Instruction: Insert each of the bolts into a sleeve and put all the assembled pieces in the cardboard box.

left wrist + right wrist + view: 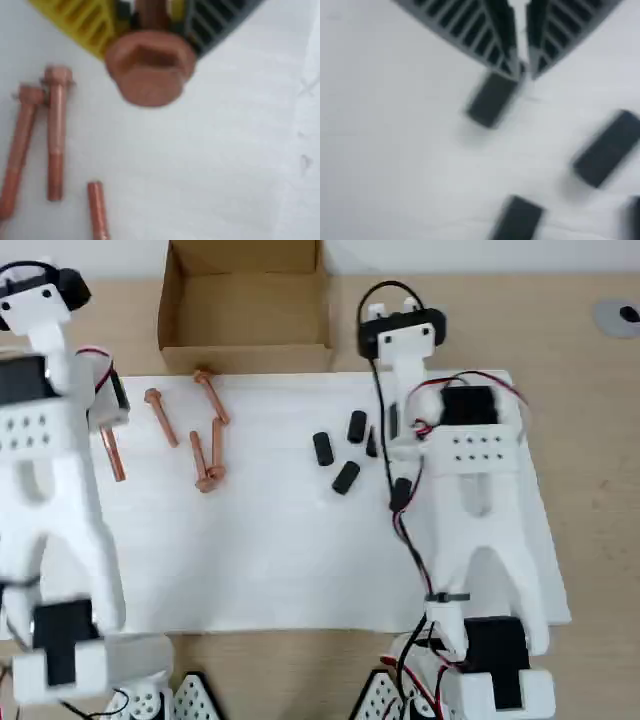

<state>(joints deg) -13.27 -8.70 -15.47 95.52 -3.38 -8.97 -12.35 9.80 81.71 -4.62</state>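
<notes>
My left gripper [150, 20] is shut on a copper bolt [150, 67] whose hex head faces the camera; from above, that bolt [112, 455] sticks out of the left gripper [106, 418] at the sheet's left edge. Several loose bolts [205, 455] lie on the white sheet near the cardboard box [245, 310]. My right gripper [522, 70] is shut with nothing between its fingers, its tips right beside a black sleeve [491, 100]. In the high view the right gripper [390, 428] stands over the cluster of black sleeves [346, 477].
The white sheet [280, 560] covers the table's middle, bare toward the front. Two bolts [55, 135] lie side by side below the left gripper, a third bolt [97, 210] nearby. More sleeves [607, 147] lie around the right gripper. A black cable [400, 490] hangs along the right arm.
</notes>
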